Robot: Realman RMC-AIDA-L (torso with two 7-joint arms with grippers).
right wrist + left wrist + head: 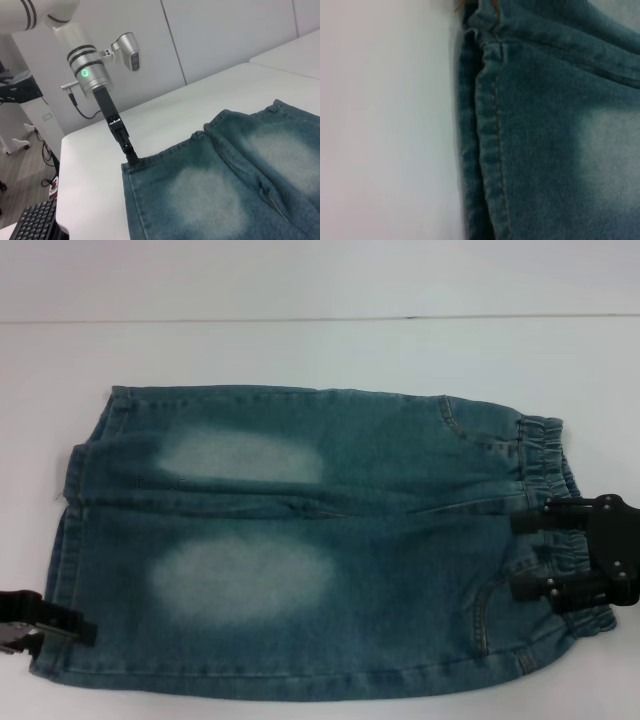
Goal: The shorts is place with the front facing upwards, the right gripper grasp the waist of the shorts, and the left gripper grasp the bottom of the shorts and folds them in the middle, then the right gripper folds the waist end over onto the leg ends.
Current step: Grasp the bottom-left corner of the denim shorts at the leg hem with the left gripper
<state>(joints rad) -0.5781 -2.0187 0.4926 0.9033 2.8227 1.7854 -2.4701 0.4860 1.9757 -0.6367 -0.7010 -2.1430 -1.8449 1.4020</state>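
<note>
1. The shorts (320,540) lie flat on the white surface (300,350), front up, spread left to right: waist at the right, legs at the left.
2. Two pale faded patches (240,575) sit on the front, one on the far leg, one on the near leg.
3. The waist (545,455) is a gathered elastic band along the right edge.
4. The bottom of the shorts (75,500) runs along the left edge; the left wrist view shows the stitched hem (495,150) lying flat against the surface.
5. The right gripper (535,555) is over the waist at the right, on its near half. Fingers spread wide, one finger (550,518) on the far side, the other nearer, with gathered band showing between them. Both fingers lie over the denim; nothing is pinched.
6. The left gripper (85,630) is at the near-left corner of the shorts, at the hem of the near leg. The right wrist view shows it (132,156) angled down from its silver cuff (90,75), tip touching the hem edge at that corner.
7. Left fingers: still spread, and closing; cannot tell whether they hold the fabric.
8. A keyboard (35,222) sits below the surface's edge in the right wrist view.
</note>
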